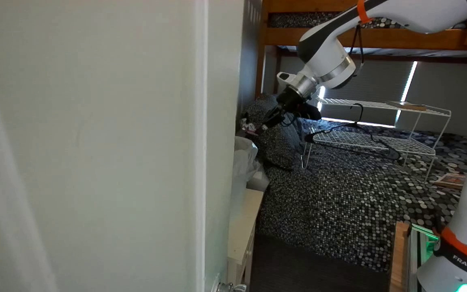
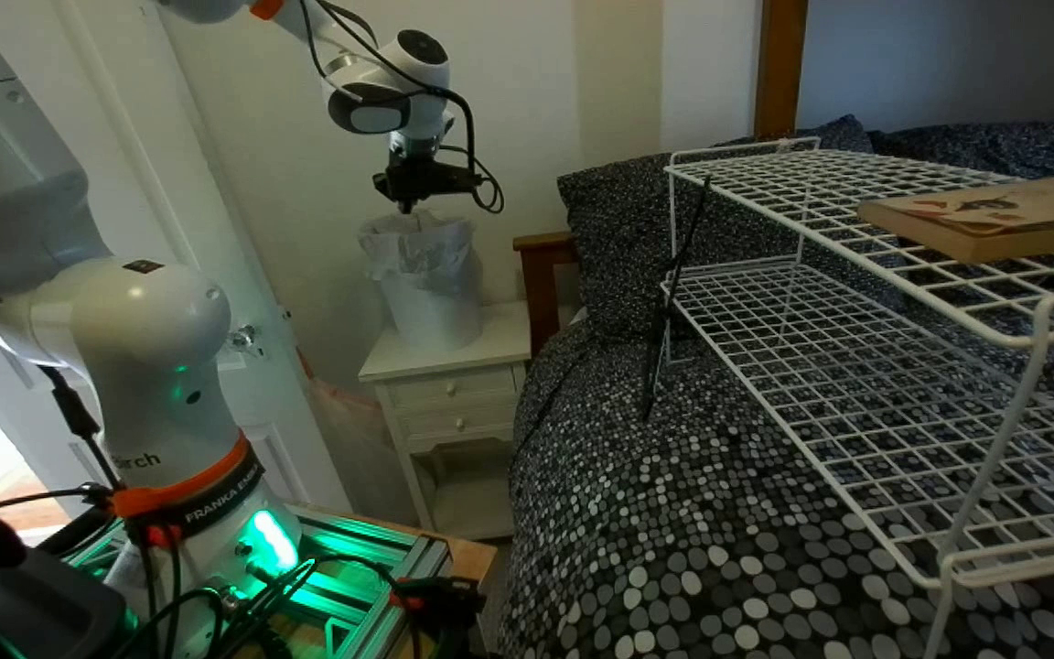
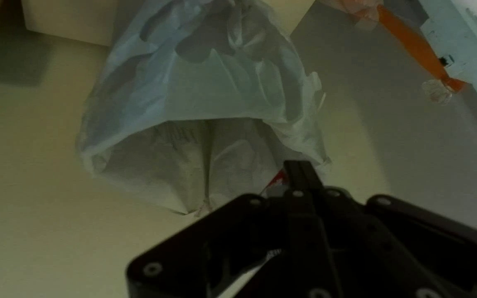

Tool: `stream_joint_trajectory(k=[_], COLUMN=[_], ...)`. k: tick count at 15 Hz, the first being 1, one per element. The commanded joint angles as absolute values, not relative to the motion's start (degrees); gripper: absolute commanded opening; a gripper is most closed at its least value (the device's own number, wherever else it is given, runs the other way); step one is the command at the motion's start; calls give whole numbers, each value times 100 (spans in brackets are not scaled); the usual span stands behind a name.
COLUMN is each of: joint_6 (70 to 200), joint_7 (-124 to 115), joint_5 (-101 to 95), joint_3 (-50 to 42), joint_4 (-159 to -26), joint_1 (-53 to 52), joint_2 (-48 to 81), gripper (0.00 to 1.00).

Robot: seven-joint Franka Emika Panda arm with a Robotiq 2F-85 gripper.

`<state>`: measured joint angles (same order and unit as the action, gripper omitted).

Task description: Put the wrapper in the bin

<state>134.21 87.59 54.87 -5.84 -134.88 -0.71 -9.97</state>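
Wrist view, read from its left: we come to the white liner point(image 3: 226, 89) of the bin point(image 2: 440, 318), its mouth gaping, and what we can see inside is creased plastic. Next, by the right side of that mouth, a red corner of the wrapper point(image 3: 275, 181) shows beside the fingertips. Then comes the gripper point(image 3: 299, 174) itself, its fingers drawn together with no gap we can see at the tips; we judge that it has the wrapper pinched there.

In an exterior view, past the pale panel point(image 1: 91, 146) at left, we find the liner, then the wrapper just above it, a small red and whitish scrap at the tips, with the gripper reaching down from the right. We take the pick-up to be done, and the carry very nearly so.

In an exterior view the gripper points down just over the left part of the bin, which stands on a nightstand point(image 2: 481, 403); we cannot make out the wrapper from there. The bed point(image 2: 655, 513) lies off to the right.

What is left, as we judge it, is the release. We cannot tell whether the wrapper is squarely over the opening or near the rim, so a small shift toward the middle may be wanted first. Then we would need the fingers parted, the wrapper dropped inside and the arm backed away.
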Motion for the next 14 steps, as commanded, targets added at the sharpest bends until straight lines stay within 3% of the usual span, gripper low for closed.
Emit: stream_joint_trajectory(k=[1,5,6,8,14], joint_6=[13488,13756,13853,14035,14100], joint_7=[9037,8837,8816,8809,8479], joint_5=[5909,5819,5823,5815,5610], joint_3=[-425,-189,-145,-73,5], joint_4=[-13174,-12745,-12652,-12484,-12354], joint_1=[-171,-168,-163,-152,-108], joint_2=[-530,-52,57,233,265], gripper=[0,0,26,32,78])
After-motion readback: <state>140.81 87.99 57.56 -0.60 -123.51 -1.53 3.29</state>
